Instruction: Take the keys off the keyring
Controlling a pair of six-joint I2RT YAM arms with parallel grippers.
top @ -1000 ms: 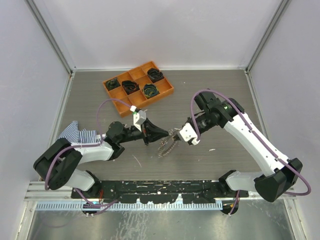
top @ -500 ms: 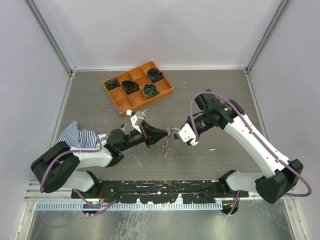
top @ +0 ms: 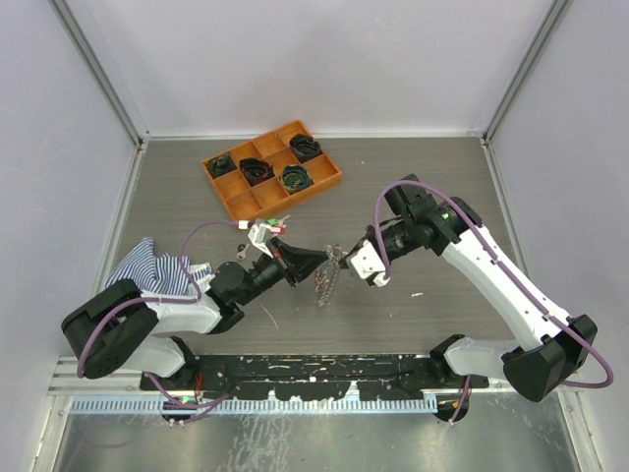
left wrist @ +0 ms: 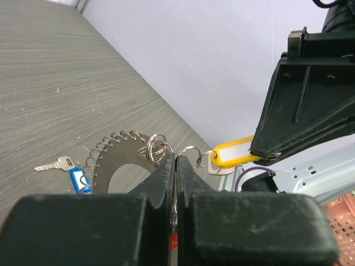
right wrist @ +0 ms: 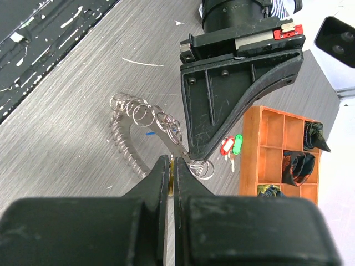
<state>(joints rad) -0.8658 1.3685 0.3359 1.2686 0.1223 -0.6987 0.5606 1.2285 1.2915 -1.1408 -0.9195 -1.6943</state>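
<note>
The keyring [top: 324, 287], a flat grey ring fringed with wire loops and small split rings, hangs above the table between both arms. My left gripper [top: 319, 262] is shut on the top of the keyring [left wrist: 111, 160], its jaws [left wrist: 175, 160] pressed together. From the right, my right gripper [top: 344, 258] is shut on a yellow-tagged key [left wrist: 236, 154] that hangs from a split ring on the keyring [right wrist: 125, 138]. Only a yellow sliver shows between the right gripper's jaws [right wrist: 171, 162]. A blue-tagged key [left wrist: 80, 178] lies on the table. Red-tagged [right wrist: 226, 146] and green-tagged [right wrist: 237, 144] keys lie by the tray.
An orange tray [top: 291, 202] with black coiled bundles [top: 257, 169] in its compartments stands at the back left. A striped cloth [top: 157, 265] lies at the left, beside the left arm. White walls close in the table on three sides.
The left wrist has rolled and drawn back slightly to the left, and the keyring has swung with it. The right gripper has kept its hold and barely moved.
</note>
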